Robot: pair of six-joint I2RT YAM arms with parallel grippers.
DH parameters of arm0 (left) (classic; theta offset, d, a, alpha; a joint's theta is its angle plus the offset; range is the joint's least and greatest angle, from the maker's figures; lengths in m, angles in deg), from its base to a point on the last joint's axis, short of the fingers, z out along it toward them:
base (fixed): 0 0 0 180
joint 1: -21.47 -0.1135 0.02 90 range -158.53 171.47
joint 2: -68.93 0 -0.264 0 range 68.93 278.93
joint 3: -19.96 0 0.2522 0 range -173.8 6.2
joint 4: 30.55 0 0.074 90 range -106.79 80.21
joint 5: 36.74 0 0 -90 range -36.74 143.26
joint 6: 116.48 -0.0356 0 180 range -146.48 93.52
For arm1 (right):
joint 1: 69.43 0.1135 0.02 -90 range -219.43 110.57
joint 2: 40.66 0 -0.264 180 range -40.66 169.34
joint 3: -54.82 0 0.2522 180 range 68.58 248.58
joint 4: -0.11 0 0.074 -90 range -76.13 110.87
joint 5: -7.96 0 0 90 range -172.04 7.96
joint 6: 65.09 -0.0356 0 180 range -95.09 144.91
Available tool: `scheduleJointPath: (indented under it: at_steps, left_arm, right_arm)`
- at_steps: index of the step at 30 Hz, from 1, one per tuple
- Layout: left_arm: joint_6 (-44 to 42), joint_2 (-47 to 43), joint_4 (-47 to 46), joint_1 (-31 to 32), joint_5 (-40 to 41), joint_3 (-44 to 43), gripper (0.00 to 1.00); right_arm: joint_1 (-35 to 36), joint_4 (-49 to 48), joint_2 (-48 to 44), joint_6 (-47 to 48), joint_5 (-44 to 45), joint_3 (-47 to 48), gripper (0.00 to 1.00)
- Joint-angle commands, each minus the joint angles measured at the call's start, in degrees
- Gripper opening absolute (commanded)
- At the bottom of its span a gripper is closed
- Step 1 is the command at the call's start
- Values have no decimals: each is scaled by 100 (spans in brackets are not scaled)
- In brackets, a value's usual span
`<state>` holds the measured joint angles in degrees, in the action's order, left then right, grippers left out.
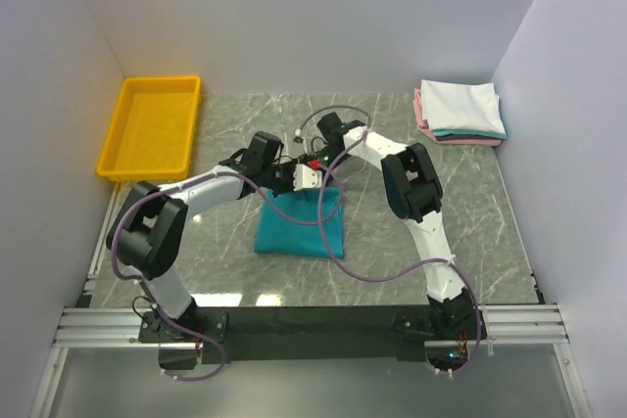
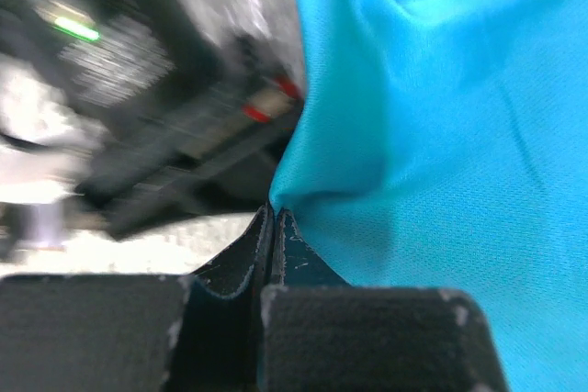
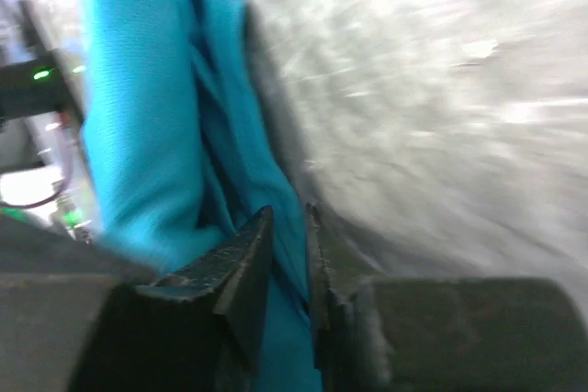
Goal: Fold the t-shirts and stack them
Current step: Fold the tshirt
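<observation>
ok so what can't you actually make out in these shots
Top view: the arms cover the spot where the teal t-shirt is gripped.
Left wrist view: the left end effector pinches cloth; everything behind it is blurred.
Right wrist view: motion blur smears the table; the right end effector is opening at the cloth's edge and holds none.
Top view: the folded stack shows lower layers only as thin edges, count unclear.
</observation>
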<state>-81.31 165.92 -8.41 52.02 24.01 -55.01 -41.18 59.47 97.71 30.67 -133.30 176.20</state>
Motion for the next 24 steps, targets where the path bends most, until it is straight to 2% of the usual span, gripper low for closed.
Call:
scheduleJointPath:
  at_steps: [1, 5, 8, 9, 11, 12, 14, 17, 21, 23, 24]
  left_arm:
    - [-195, 206, -346, -22, 43, 109, 1]
    - [-63, 417, -223, -40, 113, -75, 2]
    - [86, 575, -162, -153, 210, -250, 10]
    - [139, 628, -83, -189, 192, -416, 20]
    - [419, 593, 180, -390, 44, -610, 28]
    - [612, 558, 321, -478, -79, -864, 38]
    - [867, 383, 821, -811, -615, -1120, 47]
    - [1718, 102, 1252, -1294, -1351, -1446, 48]
    - [2905, -22, 1622, -1648, -2109, -1333, 43]
    - [3739, -5, 1483, -1675, -2347, -1140, 40]
    - [4395, 13, 1125, -1675, -2496, -886, 39]
  right_arm:
    - [-215, 194, 59, 355, 1205, 426, 29]
    - [-363, 239, -178, 330, 1873, 506, 45]
    - [-557, 256, -441, 277, 2059, 524, 51]
    - [-723, 282, -581, 251, 2059, 515, 51]
    - [-873, 274, -801, 154, 1902, 340, 52]
    - [-1039, 213, -1098, 101, 1744, 191, 52]
    - [-1189, -85, -1486, -65, 1306, -405, 51]
    - [-1296, -533, -2268, -355, 683, -1258, 48]
    - [-1226, -1464, -3112, -1171, -441, -2400, 41]
    - [-1033, -1921, -3167, -1656, -673, -2894, 41]
    - [-962, -2019, -3080, -1770, -857, -2991, 41]
